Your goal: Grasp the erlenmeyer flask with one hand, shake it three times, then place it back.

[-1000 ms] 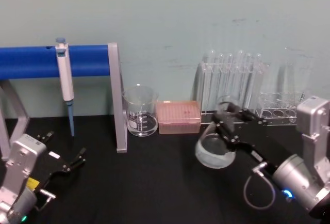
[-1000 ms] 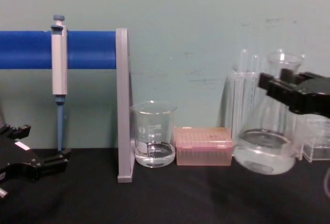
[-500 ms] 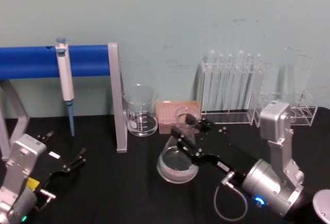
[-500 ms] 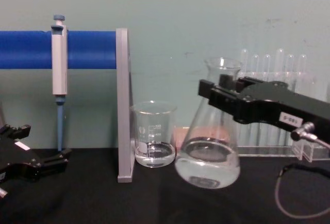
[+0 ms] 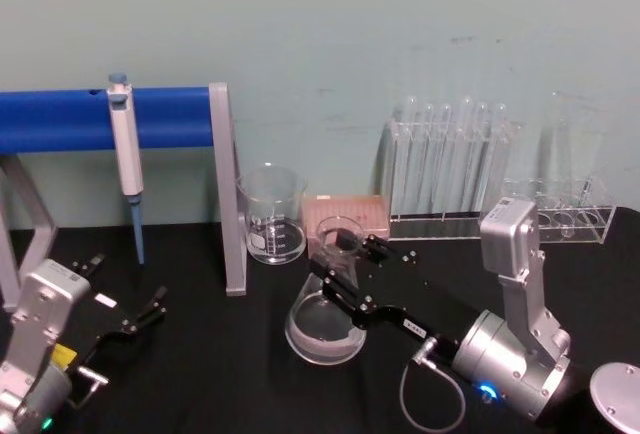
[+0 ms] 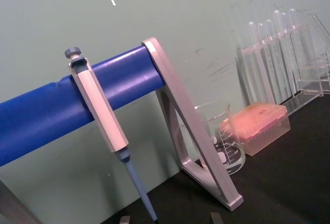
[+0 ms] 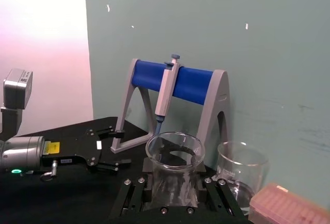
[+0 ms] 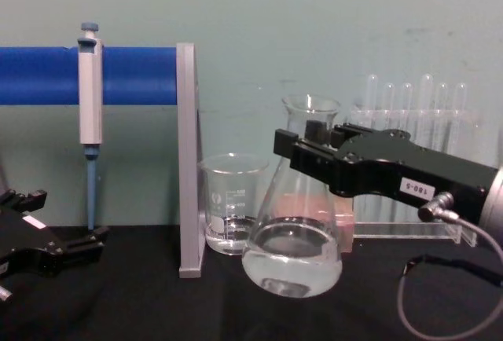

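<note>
right hand grips erlenmeyer flask; label illegible; left hand parked low

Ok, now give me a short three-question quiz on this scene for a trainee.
1. Fill in the blank: the right end effector grips the flask by its ___.
2. True or false: the left end effector is open and holds nothing.
3. What hangs on the blue bar?
A. a pipette
B. a funnel
C. a thermometer

Key: 1 neck; 2 true; 3 A.
</note>
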`<state>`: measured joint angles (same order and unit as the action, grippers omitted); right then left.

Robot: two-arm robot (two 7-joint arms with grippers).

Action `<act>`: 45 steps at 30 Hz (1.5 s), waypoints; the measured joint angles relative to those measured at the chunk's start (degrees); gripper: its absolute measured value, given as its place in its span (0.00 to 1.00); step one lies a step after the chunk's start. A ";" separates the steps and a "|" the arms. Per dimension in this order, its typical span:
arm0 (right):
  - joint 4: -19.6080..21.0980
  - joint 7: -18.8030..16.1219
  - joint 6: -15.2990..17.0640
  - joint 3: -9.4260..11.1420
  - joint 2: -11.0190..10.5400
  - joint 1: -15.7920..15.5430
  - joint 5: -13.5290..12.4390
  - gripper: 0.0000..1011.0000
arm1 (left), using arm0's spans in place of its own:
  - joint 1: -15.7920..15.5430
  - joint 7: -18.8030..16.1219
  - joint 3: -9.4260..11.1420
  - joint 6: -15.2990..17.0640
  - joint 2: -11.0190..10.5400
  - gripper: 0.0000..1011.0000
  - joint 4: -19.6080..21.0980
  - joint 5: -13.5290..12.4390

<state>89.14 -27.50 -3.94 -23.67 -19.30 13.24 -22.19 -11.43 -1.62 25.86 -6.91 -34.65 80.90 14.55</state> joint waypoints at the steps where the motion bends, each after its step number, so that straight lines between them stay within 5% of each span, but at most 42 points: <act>1: -0.15 -0.07 -0.07 -0.18 -0.07 0.17 -0.09 0.45 | 0.00 0.00 0.00 0.00 0.00 0.99 0.00 0.00; 45: -8.23 -3.14 -3.44 -3.06 -0.52 3.64 0.27 0.45 | 0.00 0.00 0.00 0.00 0.00 0.99 0.00 0.00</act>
<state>80.91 -30.65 -7.38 -26.73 -19.83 16.89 -21.92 -11.43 -1.62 25.86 -6.91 -34.64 80.90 14.55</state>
